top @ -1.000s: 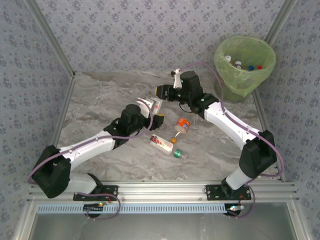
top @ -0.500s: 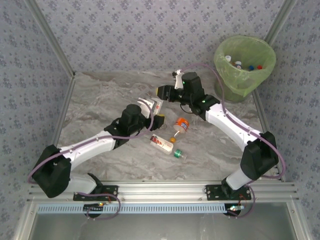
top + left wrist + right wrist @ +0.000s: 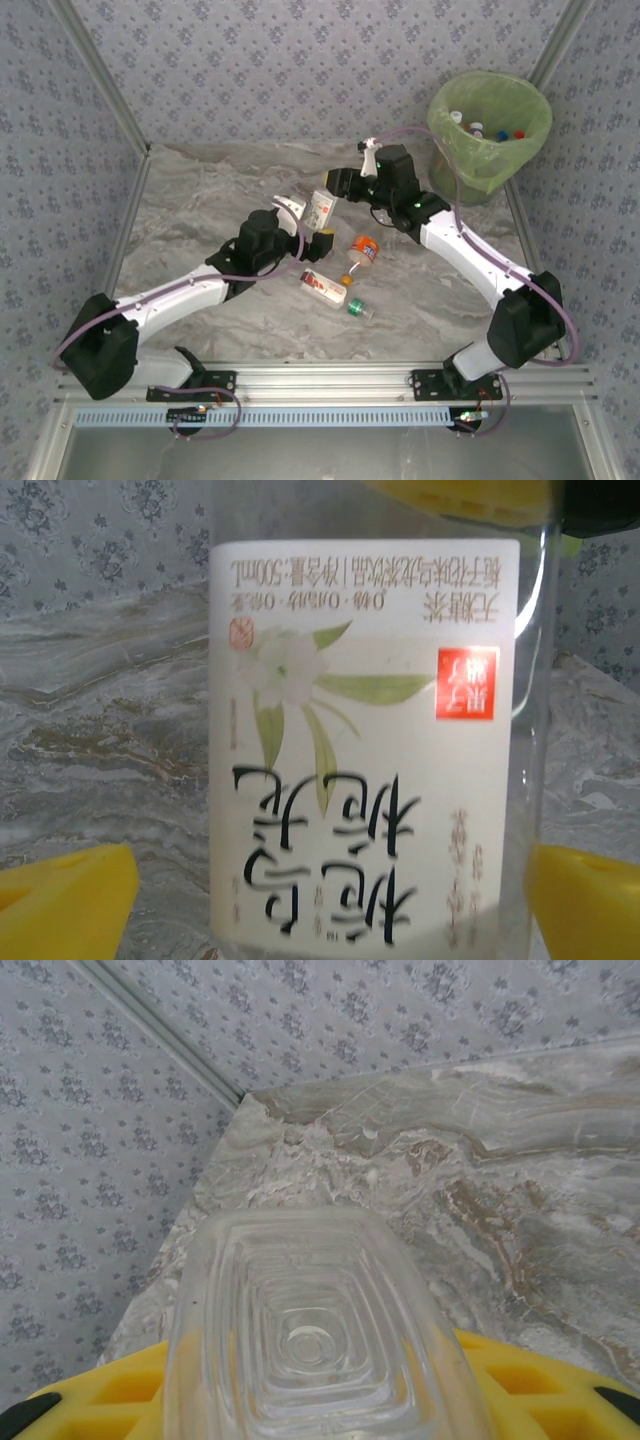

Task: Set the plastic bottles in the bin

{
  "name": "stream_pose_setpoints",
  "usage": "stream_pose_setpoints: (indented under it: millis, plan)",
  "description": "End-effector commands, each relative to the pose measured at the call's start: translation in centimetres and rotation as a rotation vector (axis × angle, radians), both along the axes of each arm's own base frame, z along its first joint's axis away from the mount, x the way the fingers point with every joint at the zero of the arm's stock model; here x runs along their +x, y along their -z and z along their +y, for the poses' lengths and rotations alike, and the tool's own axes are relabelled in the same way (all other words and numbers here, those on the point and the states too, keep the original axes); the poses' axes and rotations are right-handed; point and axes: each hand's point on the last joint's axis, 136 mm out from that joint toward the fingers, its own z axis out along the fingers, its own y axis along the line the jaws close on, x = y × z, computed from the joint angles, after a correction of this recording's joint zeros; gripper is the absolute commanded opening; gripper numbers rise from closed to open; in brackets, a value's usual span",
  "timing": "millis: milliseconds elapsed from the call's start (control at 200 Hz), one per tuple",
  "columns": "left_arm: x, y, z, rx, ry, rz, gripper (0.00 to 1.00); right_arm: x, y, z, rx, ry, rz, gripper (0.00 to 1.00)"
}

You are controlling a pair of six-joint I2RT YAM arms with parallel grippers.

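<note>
Left gripper: jaws apart, yellow fingers either side of white-labelled clear bottle. Right gripper: clamped on that bottle's base end, left of bin. Orange-labelled bottle, red-white bottle and green-capped bottle: lying on marble table, farther left of bin and nearer than it. Capped bottles inside bin.

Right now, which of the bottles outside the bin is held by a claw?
The clear bottle with the white flower label, clamped in the right claw; the orange-labelled bottle, red-and-white bottle and green-capped bottle lie loose on the table.
</note>
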Motion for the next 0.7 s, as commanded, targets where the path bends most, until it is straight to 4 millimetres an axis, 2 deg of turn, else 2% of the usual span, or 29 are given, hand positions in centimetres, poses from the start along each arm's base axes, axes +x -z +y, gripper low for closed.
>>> stream_pose_setpoints:
  millis: [0,295,430,700]
  plan:
    - [-0.1,-2.8,0.6,-0.063,-0.025,-0.086,0.99,-0.2,-1.7,-1.4,-0.012,0.039,-0.055,0.0]
    - [2.0,-2.5,4.8,-0.135,-0.232,-0.05,0.99,-0.3,-2.7,-4.8,-0.068,0.134,-0.097,0.0]
    - [3.6,-1.8,7.5,-0.192,-0.389,0.024,0.99,-0.4,-3.4,-6.5,-0.088,0.182,-0.124,0.0]
    - [4.5,-0.8,9.8,-0.206,-0.509,0.046,0.99,-0.7,-5.2,-10.1,-0.106,0.28,-0.182,0.0]
